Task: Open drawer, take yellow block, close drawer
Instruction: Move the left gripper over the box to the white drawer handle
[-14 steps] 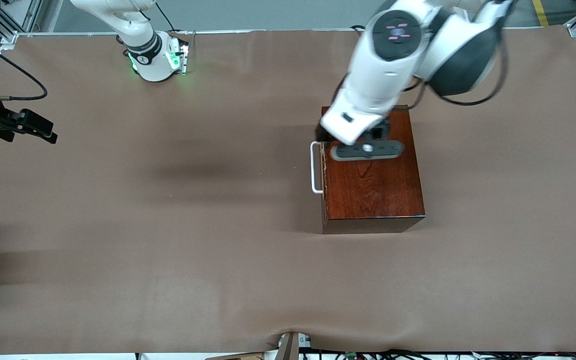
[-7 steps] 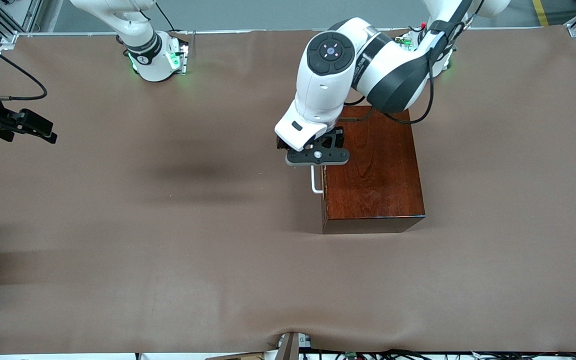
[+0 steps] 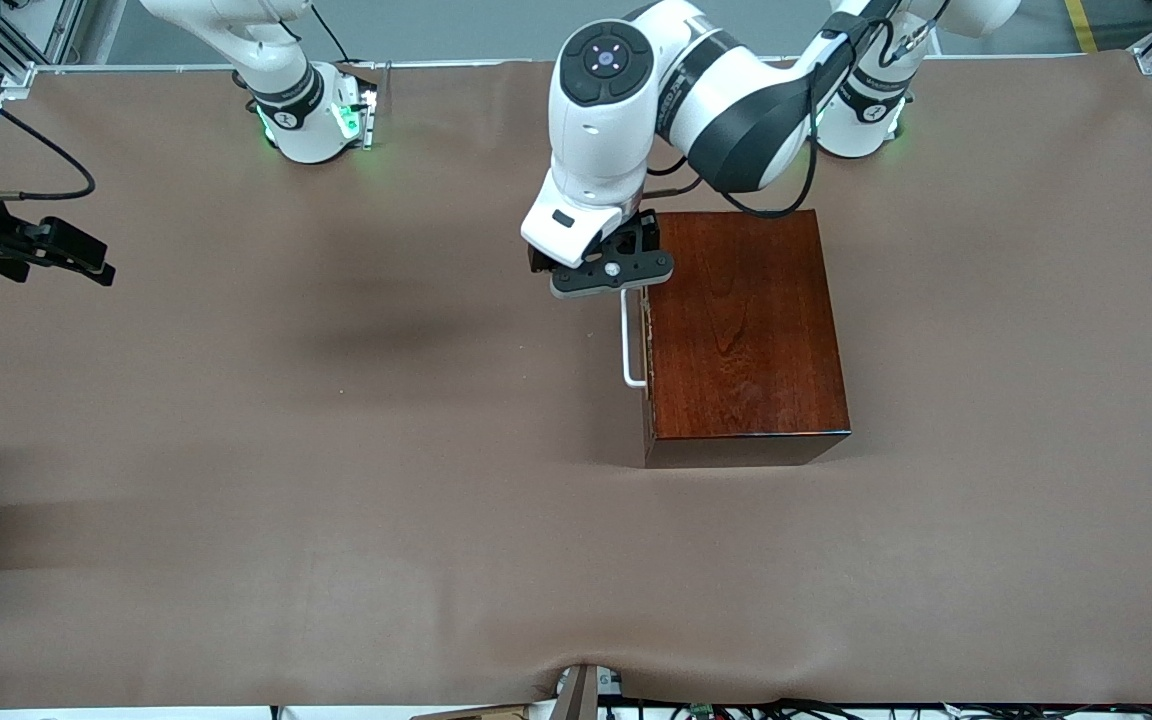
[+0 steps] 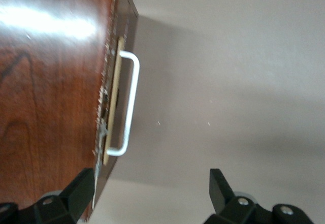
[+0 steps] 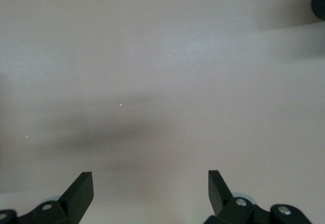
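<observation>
- Where the right arm waits at its end of the table, the right gripper (image 3: pixel 56 255) hangs over bare brown cloth, fingers (image 5: pixel 81 191) spread wide and empty.
- Left gripper (image 3: pixel 611 275): over the handle end of the wooden box (image 3: pixel 741 335), above the white handle (image 3: pixel 628 340), fingers (image 4: pixel 221 183) apart, grasping nothing.
- Drawer (image 4: pixel 112 102): pushed in flush with the box front, on the side facing the right arm's end.
- Yellow block: not visible.
</observation>
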You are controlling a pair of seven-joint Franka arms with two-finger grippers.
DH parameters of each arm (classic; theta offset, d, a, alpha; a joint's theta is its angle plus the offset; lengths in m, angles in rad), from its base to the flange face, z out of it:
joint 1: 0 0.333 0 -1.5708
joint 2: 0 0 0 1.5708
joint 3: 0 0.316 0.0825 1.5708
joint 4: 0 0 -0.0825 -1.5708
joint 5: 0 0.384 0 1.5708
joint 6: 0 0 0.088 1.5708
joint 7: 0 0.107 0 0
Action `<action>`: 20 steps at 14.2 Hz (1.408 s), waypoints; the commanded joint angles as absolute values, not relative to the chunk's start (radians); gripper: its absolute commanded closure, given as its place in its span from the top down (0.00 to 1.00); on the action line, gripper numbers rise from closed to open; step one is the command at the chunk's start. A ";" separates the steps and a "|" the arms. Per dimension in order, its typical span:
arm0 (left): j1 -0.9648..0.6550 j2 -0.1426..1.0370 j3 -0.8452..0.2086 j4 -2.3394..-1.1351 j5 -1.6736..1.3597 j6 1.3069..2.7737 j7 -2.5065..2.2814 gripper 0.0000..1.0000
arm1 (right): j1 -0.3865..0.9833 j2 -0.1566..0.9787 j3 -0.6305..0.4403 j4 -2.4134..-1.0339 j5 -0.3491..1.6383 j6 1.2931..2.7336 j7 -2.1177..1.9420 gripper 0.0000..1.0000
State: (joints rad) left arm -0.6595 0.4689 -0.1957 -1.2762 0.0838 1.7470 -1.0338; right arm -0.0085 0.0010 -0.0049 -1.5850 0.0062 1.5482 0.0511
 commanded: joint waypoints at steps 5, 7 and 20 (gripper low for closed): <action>-0.710 0.503 -0.209 -1.250 0.221 1.753 -1.043 1.00 | -0.014 -0.021 -0.003 -1.592 0.017 1.534 0.060 1.00; -0.750 0.496 -0.196 -1.247 0.236 1.755 -1.043 1.00 | -0.014 -0.021 -0.003 -1.592 0.017 1.534 0.060 1.00; -0.767 0.695 -0.147 -1.243 0.305 1.933 -1.035 1.00 | -0.014 -0.025 -0.003 -1.594 0.017 1.526 0.060 1.00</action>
State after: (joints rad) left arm -0.7674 0.6620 -0.1489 -1.2783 0.3050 1.9808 -1.0402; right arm -0.0085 -0.0007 -0.0053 -1.5845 0.0062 1.5377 0.0511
